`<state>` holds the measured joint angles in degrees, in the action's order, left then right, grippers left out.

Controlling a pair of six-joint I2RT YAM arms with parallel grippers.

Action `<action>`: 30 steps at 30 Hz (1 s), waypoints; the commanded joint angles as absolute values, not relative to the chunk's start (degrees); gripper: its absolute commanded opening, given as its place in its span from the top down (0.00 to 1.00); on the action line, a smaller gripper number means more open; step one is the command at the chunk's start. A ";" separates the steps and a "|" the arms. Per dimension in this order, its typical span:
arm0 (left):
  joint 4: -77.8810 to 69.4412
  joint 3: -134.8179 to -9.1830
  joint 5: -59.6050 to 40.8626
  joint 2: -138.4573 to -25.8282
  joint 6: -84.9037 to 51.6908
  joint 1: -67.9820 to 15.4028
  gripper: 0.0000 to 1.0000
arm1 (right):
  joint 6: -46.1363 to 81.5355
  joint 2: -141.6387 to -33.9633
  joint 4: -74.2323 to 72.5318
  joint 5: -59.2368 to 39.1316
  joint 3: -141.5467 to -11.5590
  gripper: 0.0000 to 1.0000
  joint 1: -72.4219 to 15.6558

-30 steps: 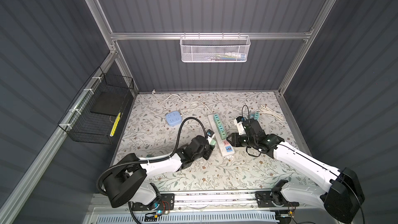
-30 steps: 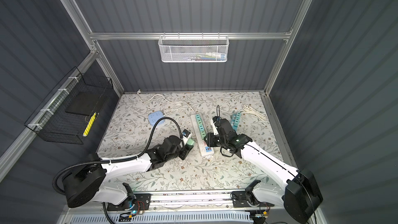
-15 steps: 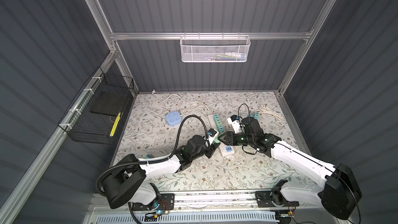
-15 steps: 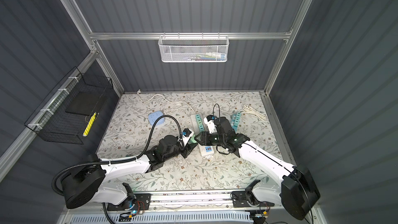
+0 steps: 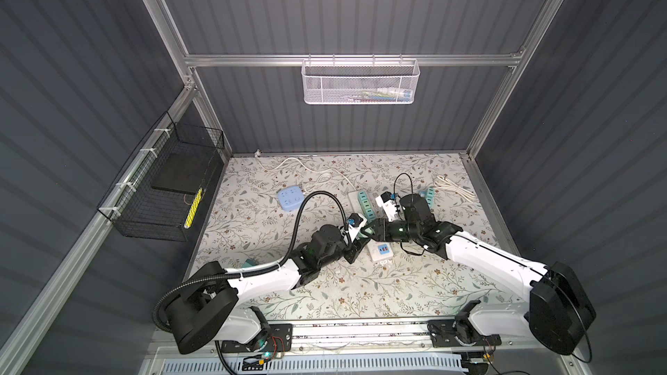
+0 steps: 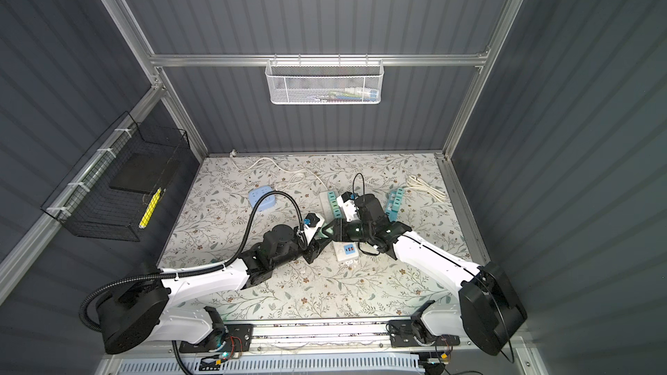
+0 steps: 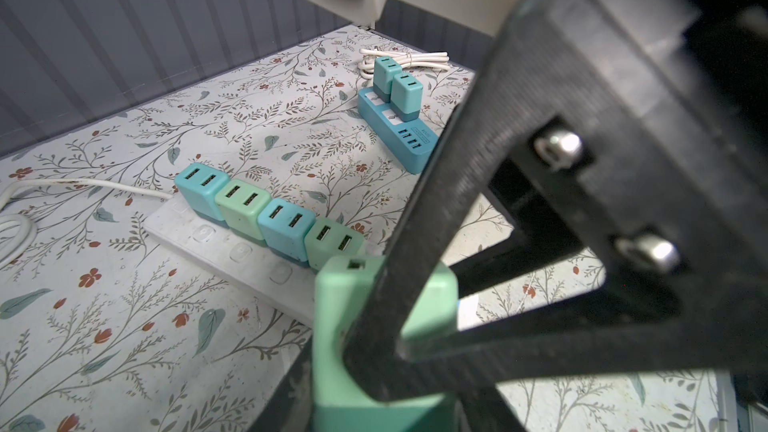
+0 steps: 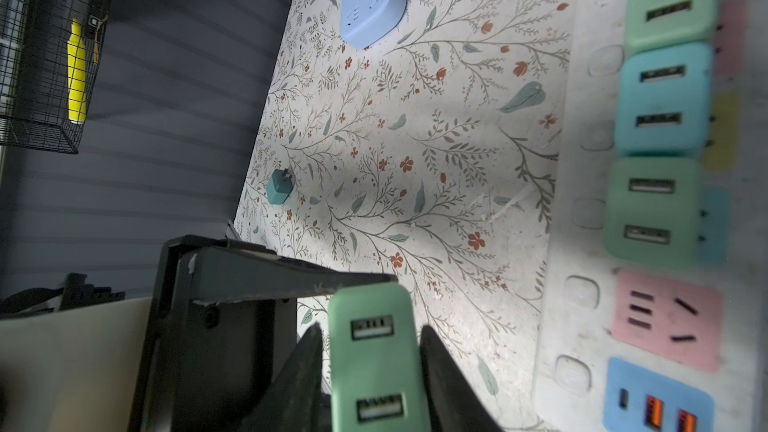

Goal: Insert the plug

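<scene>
The green plug (image 8: 374, 363), mid-frame in both top views, sits clamped in the left gripper (image 5: 363, 237). The right gripper (image 8: 370, 328) flanks it closely, but I cannot tell whether it grips. The plug is probably light, rigid and smooth, so pinch its flat sides.

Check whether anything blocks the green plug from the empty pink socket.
Nothing visible does. Only bare tablecloth and the edge of the power strip lie between the green plug and the pink socket, whose slots are uncovered.
</scene>
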<state>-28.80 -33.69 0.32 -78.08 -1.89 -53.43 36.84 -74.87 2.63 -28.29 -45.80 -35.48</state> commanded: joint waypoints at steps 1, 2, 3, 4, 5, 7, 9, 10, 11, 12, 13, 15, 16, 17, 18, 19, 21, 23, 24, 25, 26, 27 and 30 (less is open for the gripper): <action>-29.17 -35.20 -0.81 -76.73 -1.76 -53.52 0.79 | 37.18 -74.31 0.73 -29.18 -46.64 0.67 -35.41; -29.01 -35.33 -0.97 -76.73 -1.65 -53.49 0.78 | 37.07 -74.19 0.83 -29.10 -46.67 0.70 -35.37; -29.00 -35.39 -1.06 -76.73 -1.69 -53.52 0.78 | 37.05 -74.27 0.98 -29.01 -46.76 0.74 -35.41; -28.77 -35.50 -1.06 -76.68 -1.89 -53.50 0.74 | 36.79 -74.23 1.05 -29.07 -46.84 0.78 -35.40; -28.59 -35.51 -0.78 -76.64 -2.06 -53.49 0.64 | 36.66 -74.03 0.98 -29.10 -46.78 0.79 -35.42; -28.26 -35.31 0.36 -76.35 -2.82 -53.48 0.44 | 36.15 -73.04 1.20 -27.87 -46.20 0.80 -35.37; -28.99 -33.98 3.17 -75.14 -4.66 -53.49 0.22 | 33.83 -71.45 2.10 -24.94 -45.29 0.81 -35.38; -29.46 -32.98 5.10 -73.91 -5.57 -53.53 0.20 | 31.54 -70.39 2.78 -21.95 -44.45 0.81 -35.58; -29.69 -31.92 6.56 -72.52 -6.42 -53.52 0.19 | 29.84 -69.43 3.22 -17.39 -43.27 0.81 -35.63; -29.71 -31.00 8.15 -71.10 -7.52 -53.46 0.18 | 28.61 -68.78 3.48 -13.80 -42.36 0.81 -35.64; -29.86 -29.66 11.34 -69.45 -9.46 -53.41 0.16 | 27.46 -68.13 3.24 -10.55 -41.14 0.81 -35.89; -30.04 -26.79 17.72 -66.22 -13.95 -53.40 0.13 | 26.24 -67.38 0.61 -6.26 -38.53 0.81 -36.32; -30.31 -24.88 21.09 -64.32 -16.11 -53.35 0.12 | 25.65 -67.32 -0.95 -3.90 -37.09 0.82 -36.72; -29.76 -23.40 24.99 -62.46 -19.17 -53.36 0.11 | 25.21 -67.38 -1.73 -2.28 -36.51 0.82 -36.92; -27.96 -22.52 28.44 -60.97 -22.00 -53.41 0.09 | 24.41 -67.50 -2.37 -0.28 -36.06 0.82 -37.64; -25.00 -21.84 33.18 -59.30 -25.69 -53.36 0.06 | 22.96 -67.58 -3.57 2.66 -35.35 0.82 -38.64; -19.23 -21.12 39.72 -56.71 -32.09 -53.34 0.01 | 21.37 -68.73 -4.67 6.20 -34.70 0.82 -39.37; -16.63 -19.80 40.87 -54.27 -33.74 -53.26 0.00 | 20.54 -70.63 -5.43 7.39 -34.60 0.83 -39.44; -16.41 -19.23 40.80 -53.43 -33.83 -53.26 0.00 | 20.41 -71.28 -5.79 7.32 -34.46 0.82 -39.38; -15.76 -18.99 40.92 -52.48 -33.94 -53.26 0.00 | 20.27 -72.01 -6.33 7.13 -34.35 0.82 -39.38; -15.09 -18.94 41.17 -51.73 -33.80 -53.26 0.00 | 20.58 -72.57 -6.32 7.57 -34.44 0.83 -39.39; -14.71 -18.98 41.37 -51.37 -33.46 -53.26 0.00 | 20.65 -73.05 -6.70 7.69 -34.14 0.83 -39.41; -15.20 -18.91 41.57 -50.97 -32.14 -53.26 0.00 | 21.39 -74.60 -7.40 8.12 -33.98 0.83 -39.52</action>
